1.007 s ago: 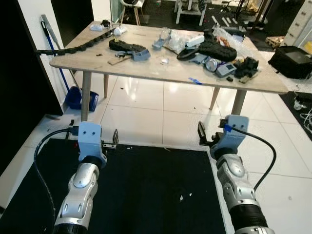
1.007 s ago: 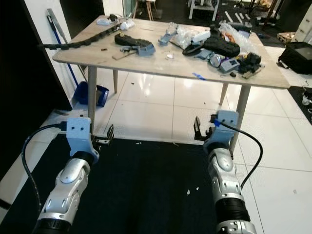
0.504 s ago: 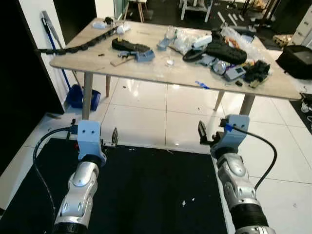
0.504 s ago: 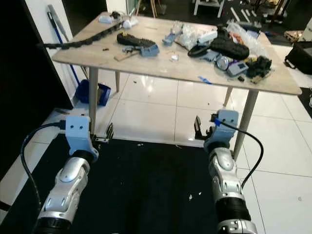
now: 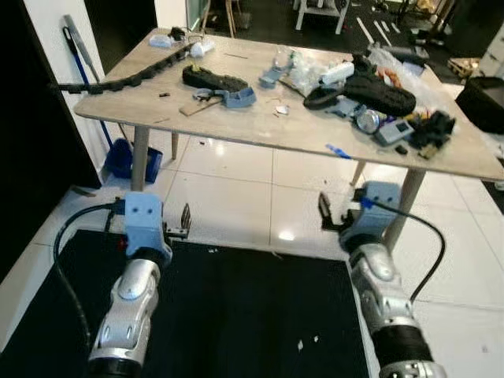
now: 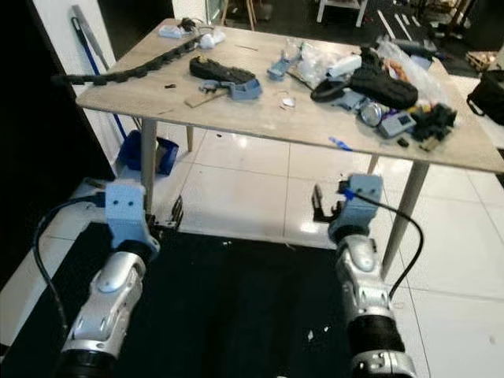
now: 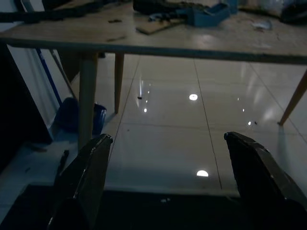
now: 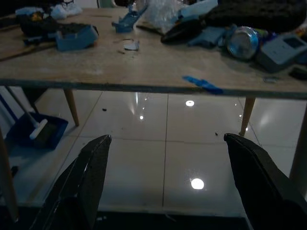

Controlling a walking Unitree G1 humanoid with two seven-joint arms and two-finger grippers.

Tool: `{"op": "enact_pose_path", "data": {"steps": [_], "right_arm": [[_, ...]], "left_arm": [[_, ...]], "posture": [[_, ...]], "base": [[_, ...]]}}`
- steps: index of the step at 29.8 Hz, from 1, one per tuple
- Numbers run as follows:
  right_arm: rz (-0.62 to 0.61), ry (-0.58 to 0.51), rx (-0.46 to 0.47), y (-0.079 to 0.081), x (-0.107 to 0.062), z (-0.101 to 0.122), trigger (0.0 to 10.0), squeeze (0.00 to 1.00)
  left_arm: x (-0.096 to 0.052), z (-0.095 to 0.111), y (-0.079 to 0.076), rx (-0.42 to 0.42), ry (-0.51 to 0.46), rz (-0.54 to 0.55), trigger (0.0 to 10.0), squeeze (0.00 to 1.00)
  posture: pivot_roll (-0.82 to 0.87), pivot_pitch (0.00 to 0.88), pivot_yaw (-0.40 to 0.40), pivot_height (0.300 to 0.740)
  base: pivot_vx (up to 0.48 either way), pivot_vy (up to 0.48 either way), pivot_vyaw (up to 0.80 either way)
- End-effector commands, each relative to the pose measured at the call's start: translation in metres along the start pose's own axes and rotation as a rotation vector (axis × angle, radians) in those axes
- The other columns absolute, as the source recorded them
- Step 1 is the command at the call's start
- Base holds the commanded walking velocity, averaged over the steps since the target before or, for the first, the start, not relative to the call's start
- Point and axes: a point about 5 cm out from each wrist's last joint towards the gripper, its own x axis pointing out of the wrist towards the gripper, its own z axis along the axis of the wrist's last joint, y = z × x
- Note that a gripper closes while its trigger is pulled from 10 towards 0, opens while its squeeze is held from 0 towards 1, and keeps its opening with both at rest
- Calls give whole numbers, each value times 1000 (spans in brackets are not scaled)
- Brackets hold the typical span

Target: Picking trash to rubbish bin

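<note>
Ahead of the robot stands a wooden table (image 5: 260,126) strewn with clutter, above white tile and a black mat (image 5: 236,315). Toward its far right lies crumpled clear plastic wrap (image 5: 303,69), likely the trash to clear — light, soft and slippery, best pinched at a bunched fold. Nearby sit a dark shoe (image 5: 370,88), which looks stiff and heavier, a small can (image 5: 367,120) and a blue scrap (image 5: 339,150) at the near edge. No bin is identifiable. Both the left gripper (image 7: 165,182) and the right gripper (image 8: 165,182) hover low before the table — fingers spread wide, holding nothing.
</note>
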Motion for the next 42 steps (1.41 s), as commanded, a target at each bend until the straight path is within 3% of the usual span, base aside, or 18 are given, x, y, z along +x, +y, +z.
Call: {"op": "enact_pose_path", "data": {"steps": [1,8,24,42], "right_arm": [[14,19,6,3,-3,-5,10000,0],[38,-10,6,7,-4,1,10000,0],[145,-166,-105,2,12,48,10000,0],[208,-188,-165,10,15,55,10000,0]], "left_arm": [[-3,-4,3,-2,21,17,10000,0],[-1,0,1,3,8,13,10000,0],[11,27,-1,18,-75,-2,10000,0],[16,35,-3,33,-100,-1,10000,0]], "posture": [[17,142,-60,740],[17,142,-60,740],[2,158,-57,740],[4,149,-61,740]], "base": [[349,0,0],[345,0,0],[348,0,0],[347,0,0]]}}
